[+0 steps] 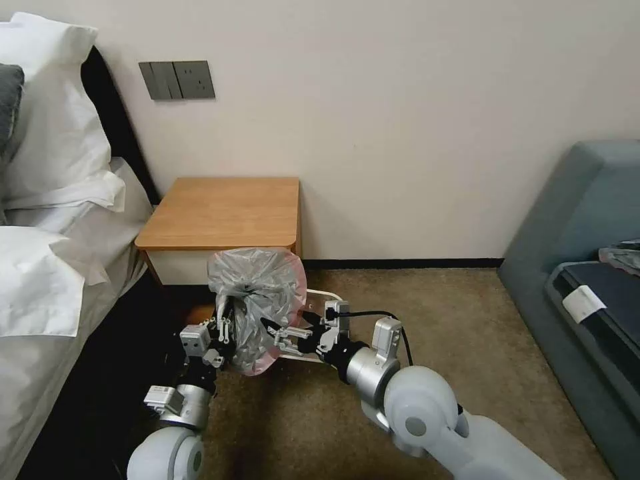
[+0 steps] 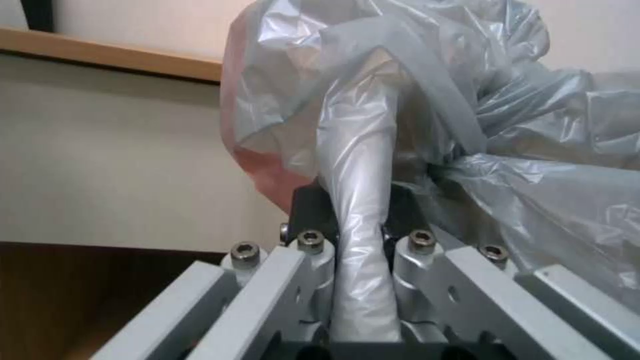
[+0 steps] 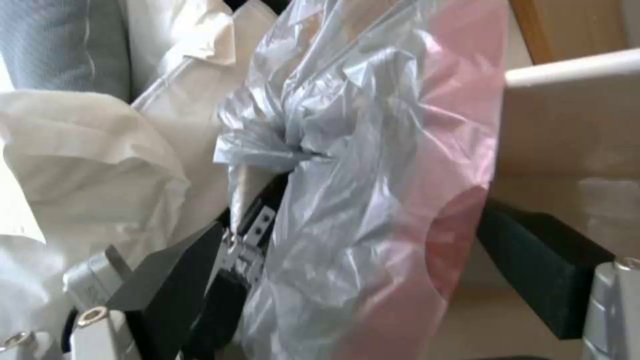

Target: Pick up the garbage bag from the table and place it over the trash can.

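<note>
The garbage bag, crinkly grey plastic with a pinkish edge, hangs bunched in the air in front of the table. My left gripper is shut on a twisted strand of the garbage bag, pinched between its fingers. My right gripper stands open at the bag's right side, and the pink-edged plastic hangs between its spread fingers. The cream trash can stands on the carpet behind the bag, mostly covered by it; its rim is beside my right gripper.
A bed with white pillows runs along the left, close to my left arm. A grey-blue sofa stands at the right. Brown carpet lies open between the trash can and the sofa. The wall is just behind the table.
</note>
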Tool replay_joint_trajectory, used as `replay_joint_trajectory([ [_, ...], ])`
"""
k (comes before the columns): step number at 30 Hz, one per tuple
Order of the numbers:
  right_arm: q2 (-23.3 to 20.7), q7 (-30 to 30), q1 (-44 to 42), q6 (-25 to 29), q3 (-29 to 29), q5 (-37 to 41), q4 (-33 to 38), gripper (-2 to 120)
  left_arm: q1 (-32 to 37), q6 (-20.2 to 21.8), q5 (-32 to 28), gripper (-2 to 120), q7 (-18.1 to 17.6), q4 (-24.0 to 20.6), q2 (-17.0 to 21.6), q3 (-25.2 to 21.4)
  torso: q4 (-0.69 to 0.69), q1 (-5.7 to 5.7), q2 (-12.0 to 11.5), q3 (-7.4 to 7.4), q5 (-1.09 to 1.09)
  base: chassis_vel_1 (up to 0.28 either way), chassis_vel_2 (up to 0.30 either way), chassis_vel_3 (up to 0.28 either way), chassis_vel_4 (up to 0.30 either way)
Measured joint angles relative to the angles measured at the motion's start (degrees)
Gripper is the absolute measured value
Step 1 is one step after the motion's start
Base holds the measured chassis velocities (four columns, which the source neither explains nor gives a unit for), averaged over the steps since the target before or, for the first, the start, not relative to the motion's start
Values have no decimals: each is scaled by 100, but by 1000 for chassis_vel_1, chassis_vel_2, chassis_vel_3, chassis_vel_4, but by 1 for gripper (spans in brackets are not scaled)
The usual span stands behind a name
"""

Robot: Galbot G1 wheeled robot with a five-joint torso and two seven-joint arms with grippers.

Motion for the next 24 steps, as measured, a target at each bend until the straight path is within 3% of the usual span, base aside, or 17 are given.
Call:
replay_joint_trajectory([
  [6,62,-27,-26,33,-4,-100,-40,85,17,0,10,5,0,-19,-12,-1,0,0,0,0,0,0,0,0,0],
  [10,75,75,-58,70,-39,-269,-42,63,-1,0,30,5,2,-21,-28,14,1,0,0,0,0,0,0,0,0],
  [11,75,75,-58,70,-39,-269,-42,63,-1,0,30,5,2,-21,-28,14,1,0,0,0,0,0,0,0,0],
  [14,144,563,-24,6,-95,-343,44,49,-4,0,48,5,4,-22,-38,24,2,0,0,0,1,0,0,0,0],
  [18,177,796,-16,-63,-128,-357,89,41,-4,0,53,5,5,-22,-44,26,2,0,0,0,1,0,0,0,0],
  [22,242,1274,17,-324,-246,-428,177,19,-27,0,79,5,1,-19,-57,36,2,0,0,0,1,0,0,0,0],
  [24,261,1425,25,-426,-275,-448,227,14,-33,-2,122,5,-8,-19,-70,38,2,0,0,0,1,0,0,0,0],
])
